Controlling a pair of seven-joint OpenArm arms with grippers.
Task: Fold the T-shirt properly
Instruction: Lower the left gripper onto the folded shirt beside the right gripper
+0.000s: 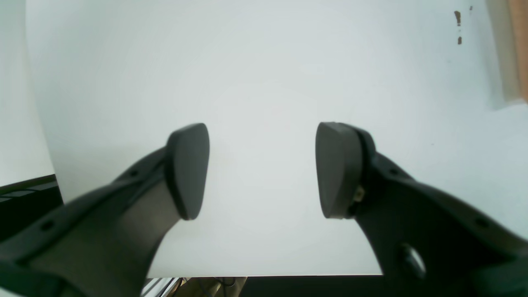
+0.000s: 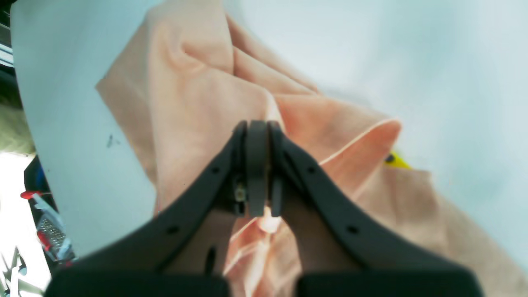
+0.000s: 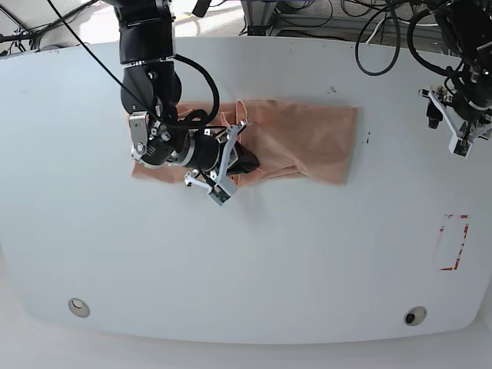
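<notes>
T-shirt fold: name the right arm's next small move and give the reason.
Probably lift slightly and carry the pinched fold across. The right gripper is shut on the T-shirt, whose cloth lies bunched on the table. The left gripper hangs open, far off.

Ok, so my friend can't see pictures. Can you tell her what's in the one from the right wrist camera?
The right end effector, two black fingers squeezed shut, pinches a bunched fold of a soft peach T-shirt. The shirt lies rumpled on a pale table, and a bit of yellow print peeks out from under a flipped-up edge.
</notes>
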